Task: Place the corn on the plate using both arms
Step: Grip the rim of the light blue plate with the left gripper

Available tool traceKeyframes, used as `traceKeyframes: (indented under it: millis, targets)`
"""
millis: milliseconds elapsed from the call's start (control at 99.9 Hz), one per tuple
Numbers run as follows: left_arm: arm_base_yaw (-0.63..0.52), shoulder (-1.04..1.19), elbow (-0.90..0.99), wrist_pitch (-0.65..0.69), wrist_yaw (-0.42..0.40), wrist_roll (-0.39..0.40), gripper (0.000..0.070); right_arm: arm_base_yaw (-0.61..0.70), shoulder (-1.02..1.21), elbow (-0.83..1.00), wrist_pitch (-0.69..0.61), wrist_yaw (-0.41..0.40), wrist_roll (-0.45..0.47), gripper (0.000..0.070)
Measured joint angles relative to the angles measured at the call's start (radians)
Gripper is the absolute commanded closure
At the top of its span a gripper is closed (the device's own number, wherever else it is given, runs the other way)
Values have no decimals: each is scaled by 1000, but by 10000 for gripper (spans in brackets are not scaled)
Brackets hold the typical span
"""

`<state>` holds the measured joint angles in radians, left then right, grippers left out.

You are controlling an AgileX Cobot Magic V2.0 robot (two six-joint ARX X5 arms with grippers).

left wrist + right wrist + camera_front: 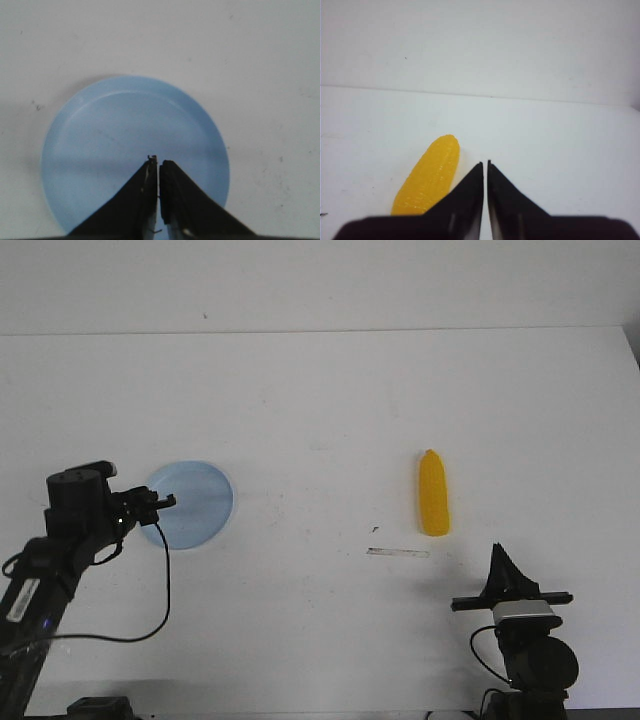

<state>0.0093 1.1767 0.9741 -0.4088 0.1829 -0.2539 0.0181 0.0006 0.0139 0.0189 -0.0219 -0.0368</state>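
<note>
1. As neither arm had anything in its grasp, I took the job to be at its very start: the corn (pixel 433 495) lay untouched on the table (pixel 320 390), off to the right side and well apart from the plate (pixel 195 502).
2. The corn lay lengthwise, its narrow tip pointing away from the robot, just ahead and a little to the left of the right gripper (pixel 503 562).
3. The right jaws were closed to a thin slit, nothing between them; in the right wrist view the corn (pixel 427 177) sat beside them, not in line with them.
4. The left gripper (pixel 158 162) hovered over the near part of the plate (pixel 100 130), its jaws likewise pressed together and empty; whether they touched the plate I could not tell.
5. The plate looked bare, with nothing on it.
6. To my eye the step in hand was the reach for the plate by the left arm.
7. The next move would call for opening the left jaws and closing them on the plate's edge.
8. After that, I judged, the corn would need carrying leftward, likely handed to the left arm, which was moving by the plate.
</note>
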Motion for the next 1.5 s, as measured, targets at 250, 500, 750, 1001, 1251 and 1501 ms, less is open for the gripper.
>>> traceKeyframes:
  millis: [250,500,750,1001,1251,1501]
  targets:
    - [90,269,250,-316,26,0,699,0,0,0,0,0,0,684]
    - [246,385,262,-333,206,-1,561,0,0,0,0,0,0,684]
    - [300,420,262,-303,206,12,446,0,0,0,0,0,0,684]
    - [280,505,262,-277,206,46,449,0,0,0,0,0,0,684]
    - [244,542,262,-265,206,73,459,0,0,0,0,0,0,684]
    - [234,549,262,-253,206,80,511,0,0,0,0,0,0,684]
